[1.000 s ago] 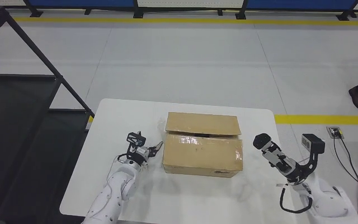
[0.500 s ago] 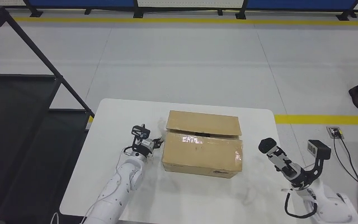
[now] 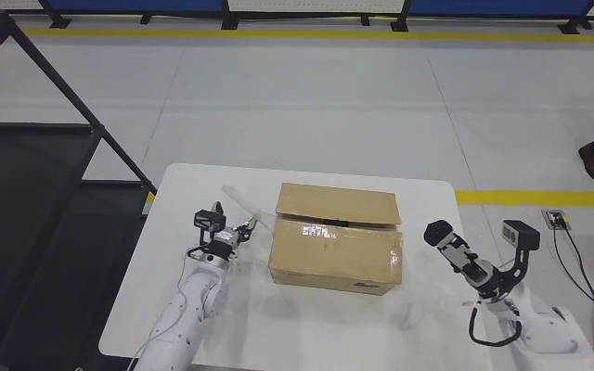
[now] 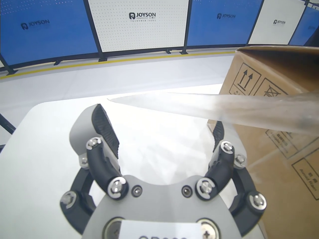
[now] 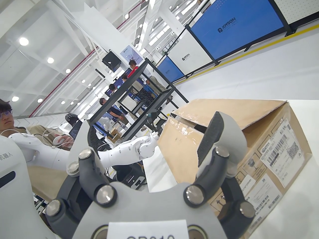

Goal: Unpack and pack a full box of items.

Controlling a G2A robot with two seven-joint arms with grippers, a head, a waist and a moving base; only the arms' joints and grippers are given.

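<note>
Count: one brown cardboard box (image 3: 336, 246), one strip of clear packing tape (image 4: 189, 105), two grippers, one white table (image 3: 186, 278).

The box sits at the middle of the tabletop, a little nearer the far edge. There is a dark gap between its two top flaps.

The tape strip sticks out from the box's top left corner toward the table's left edge. Its outer end is free in the air.

I see the left gripper (image 4: 159, 125) released, fingers spread wide, just off the box's left side with the tape crossing above it. The right gripper (image 5: 153, 123) is also released and grasps nothing. It is near the table's right edge, apart from the box and facing it.

Against half a second ago, the left gripper has backed away from the box's left side, and the tape strip now shows peeled out. The right gripper has edged slightly back toward the box.
</note>
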